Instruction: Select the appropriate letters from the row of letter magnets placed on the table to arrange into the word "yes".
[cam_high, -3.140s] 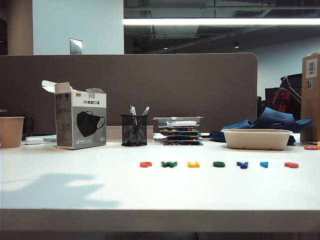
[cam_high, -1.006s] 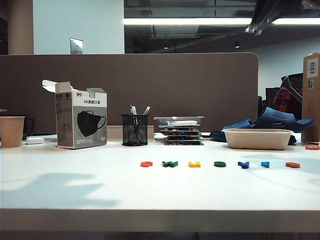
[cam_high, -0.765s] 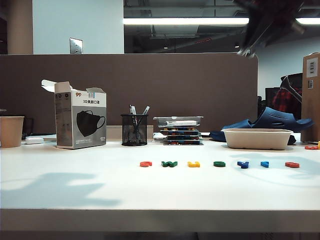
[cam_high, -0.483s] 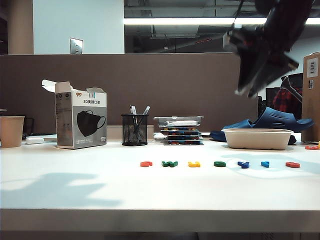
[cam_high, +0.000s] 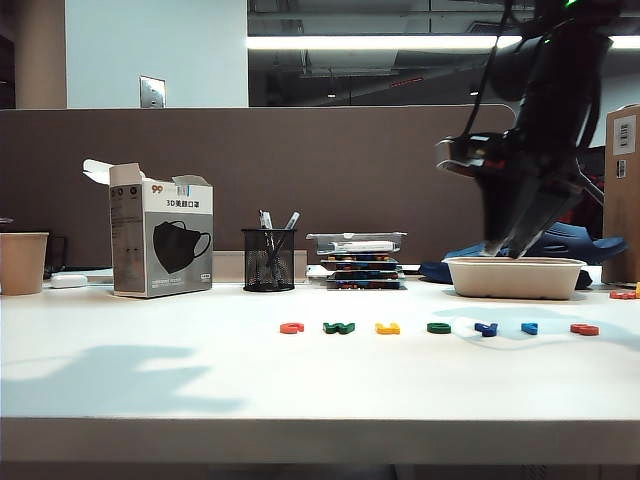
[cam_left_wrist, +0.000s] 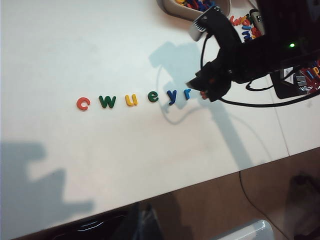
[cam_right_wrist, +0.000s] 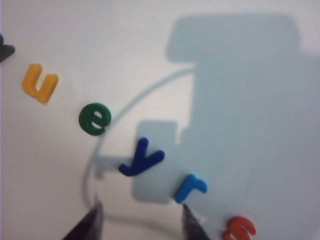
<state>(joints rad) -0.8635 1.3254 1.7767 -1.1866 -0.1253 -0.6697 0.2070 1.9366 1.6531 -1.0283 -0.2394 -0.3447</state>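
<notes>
Right gripper (cam_high: 508, 248) hangs above the blue y (cam_right_wrist: 141, 158), jaws apart and empty, e (cam_right_wrist: 94, 118) and s (cam_right_wrist: 239, 228) lying in the row on the table (cam_high: 150, 370) (left gripper shut).

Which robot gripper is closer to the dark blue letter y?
Right. The right gripper hangs open in the air just above the dark blue y. The left gripper shows only at the edge of its own wrist picture; its wrist camera sees the row from far off.
</notes>
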